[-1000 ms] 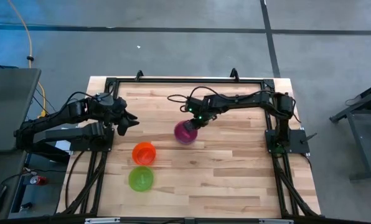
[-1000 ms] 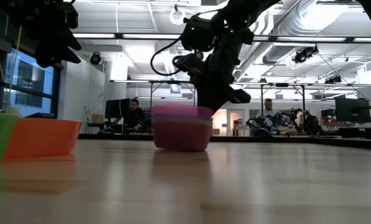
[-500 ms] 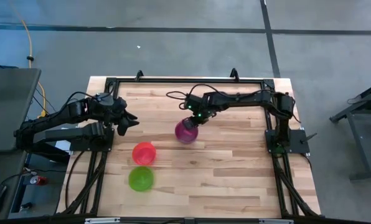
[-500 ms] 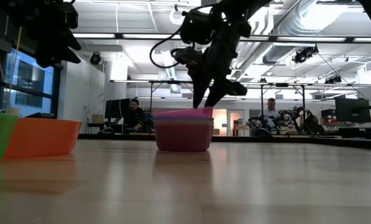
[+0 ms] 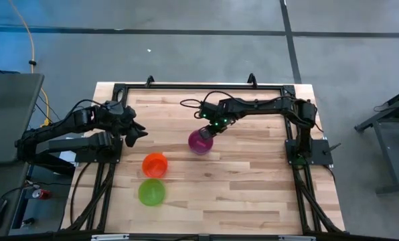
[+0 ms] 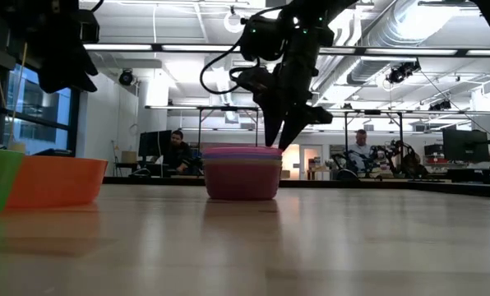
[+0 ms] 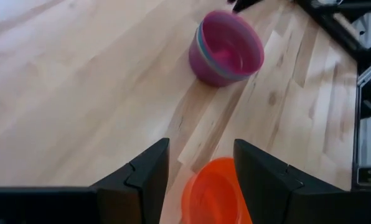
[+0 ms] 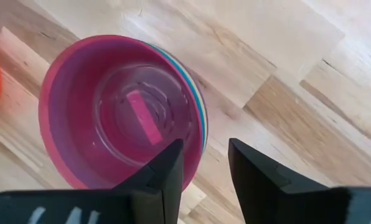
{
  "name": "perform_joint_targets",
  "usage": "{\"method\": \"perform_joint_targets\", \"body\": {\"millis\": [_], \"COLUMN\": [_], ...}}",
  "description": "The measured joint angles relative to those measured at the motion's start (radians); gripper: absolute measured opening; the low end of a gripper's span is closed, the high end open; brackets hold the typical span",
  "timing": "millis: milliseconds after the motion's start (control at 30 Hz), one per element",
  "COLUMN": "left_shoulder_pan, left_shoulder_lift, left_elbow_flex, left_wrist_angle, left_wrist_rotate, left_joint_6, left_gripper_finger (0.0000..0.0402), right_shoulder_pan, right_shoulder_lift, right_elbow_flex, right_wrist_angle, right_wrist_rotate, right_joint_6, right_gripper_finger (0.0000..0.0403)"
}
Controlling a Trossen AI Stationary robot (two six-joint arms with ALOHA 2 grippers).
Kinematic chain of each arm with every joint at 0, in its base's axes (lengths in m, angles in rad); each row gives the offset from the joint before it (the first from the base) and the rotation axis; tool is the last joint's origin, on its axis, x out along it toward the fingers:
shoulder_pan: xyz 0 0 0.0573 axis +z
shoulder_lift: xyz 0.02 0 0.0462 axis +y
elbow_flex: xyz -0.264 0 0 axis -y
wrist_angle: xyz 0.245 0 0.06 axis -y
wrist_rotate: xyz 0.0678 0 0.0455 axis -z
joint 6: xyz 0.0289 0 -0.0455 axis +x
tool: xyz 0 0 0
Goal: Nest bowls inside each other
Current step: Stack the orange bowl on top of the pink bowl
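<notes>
A stack of nested bowls (image 5: 199, 141), pink innermost with blue, yellow and purple rims showing below it (image 8: 120, 115), sits upright on its base at mid-table. An orange bowl (image 5: 154, 165) and a green bowl (image 5: 151, 193) stand apart on their bases nearer the front left. My right gripper (image 5: 210, 128) is open and points down just over the stack's far-right rim (image 6: 282, 144), one finger over the inside and one outside (image 8: 205, 146). My left gripper (image 5: 139, 132) is open and hovers at the left, with the orange bowl (image 7: 213, 193) below it.
A black frame (image 5: 199, 86) borders the wooden table along its far edge and sides. Bare wood (image 5: 266, 187) lies to the right of and in front of the stack. In the low view, people sit at desks in the room beyond the table.
My right gripper has risen a little off the stack's rim, where its fingers stood lower a second ago. The stack now sits level on the table in nearly the same spot.
</notes>
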Motion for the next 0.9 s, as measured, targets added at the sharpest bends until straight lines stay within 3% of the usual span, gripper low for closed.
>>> {"method": "perform_joint_targets", "body": {"millis": [300, 667, 900], "left_shoulder_pan": [-0.042, -0.169, -0.287], "left_shoulder_lift": [0.051, 0.173, 0.269], "left_elbow_flex": [0.0, 0.0, 0.0], "left_wrist_angle": [-0.222, -0.197, -0.107], "left_wrist_rotate": [0.056, -0.05, -0.066], "left_joint_6": [0.049, -0.062, -0.094], "left_gripper_finger": [0.0168, 0.0168, 0.0168], "right_shoulder_pan": [0.049, 0.127, 0.177], "right_shoulder_lift": [-0.059, -0.19, -0.27], "right_elbow_flex": [0.05, 0.109, 0.105], "right_wrist_angle": [0.046, 0.19, 0.3], "right_wrist_rotate": [0.009, 0.084, 0.083], "right_joint_6": [-0.143, -0.355, -0.494], "right_gripper_finger": [0.012, 0.0119, 0.0119]}}
